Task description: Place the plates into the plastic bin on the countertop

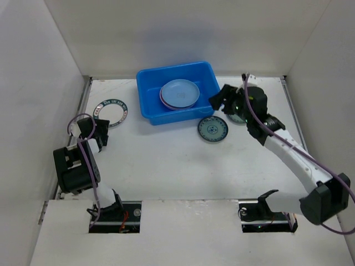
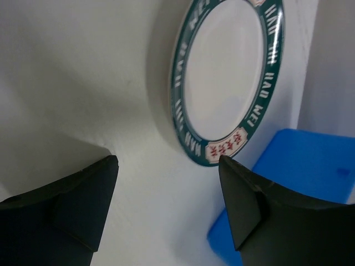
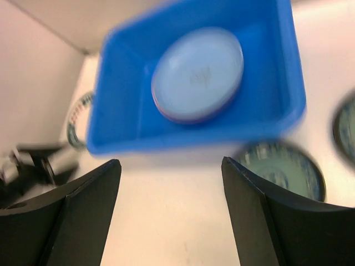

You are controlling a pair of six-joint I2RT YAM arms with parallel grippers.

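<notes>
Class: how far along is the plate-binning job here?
Done: a stack topped by the light blue plate sits in the plastic bin. In hand: nothing; the left gripper, open, faces the white patterned-rim plate; the right gripper is open too. Left: that plate and two teal plates outside the bin.

Overhead; left wrist low, right raised (bin point(image 1: 148, 97) seemingly shared)

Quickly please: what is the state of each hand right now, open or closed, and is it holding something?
Left hand: open, holding nothing.
Right hand: open, holding nothing.
</notes>
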